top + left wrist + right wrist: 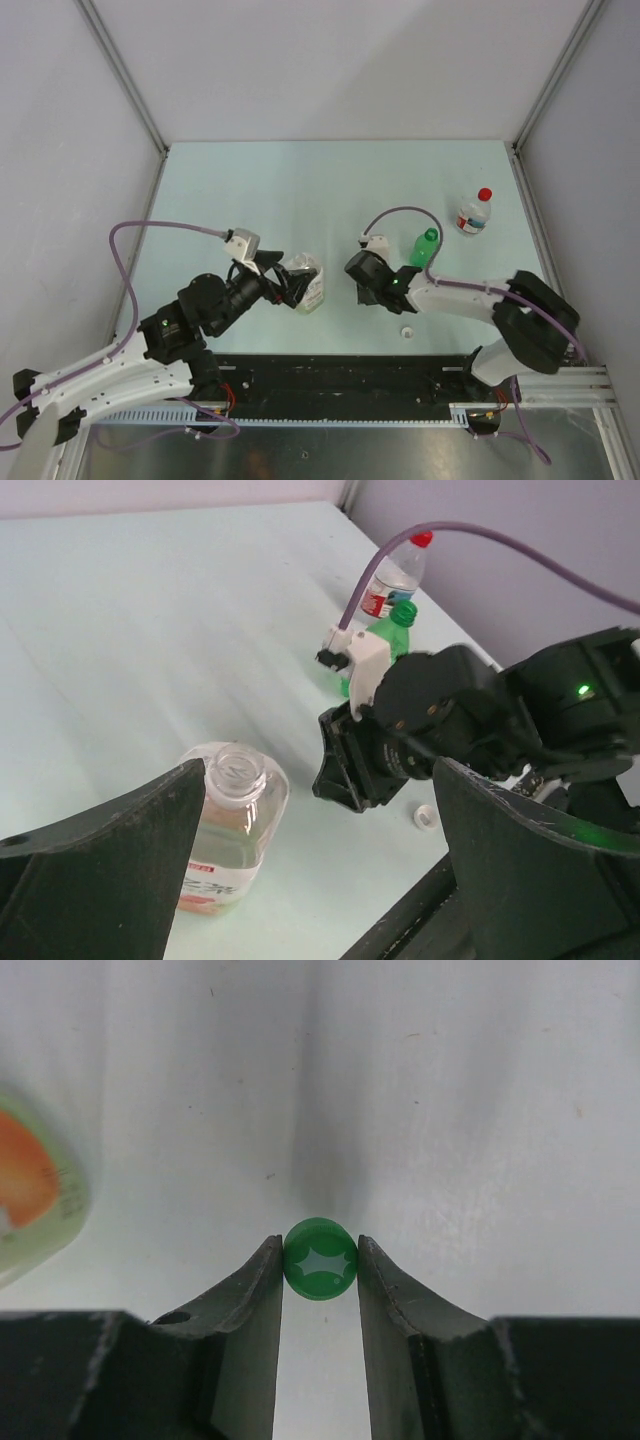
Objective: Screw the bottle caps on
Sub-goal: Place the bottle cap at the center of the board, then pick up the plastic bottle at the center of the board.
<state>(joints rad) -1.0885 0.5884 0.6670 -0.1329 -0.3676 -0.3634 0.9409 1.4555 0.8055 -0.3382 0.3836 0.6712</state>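
My right gripper is shut on the green cap, pinched between its fingertips low over the table; in the top view this gripper points down between the two arms. The white cap lies loose on the table near the front edge and also shows in the left wrist view. The red cap sits on the small clear bottle at the back right. My left gripper is open, with the wide clear orange-labelled bottle, mouth uncapped, standing next to its left finger.
The green bottle stands just behind the right arm's wrist. A purple cable loops above the right gripper. The black rail runs along the front edge. Grey walls close in the table on three sides.
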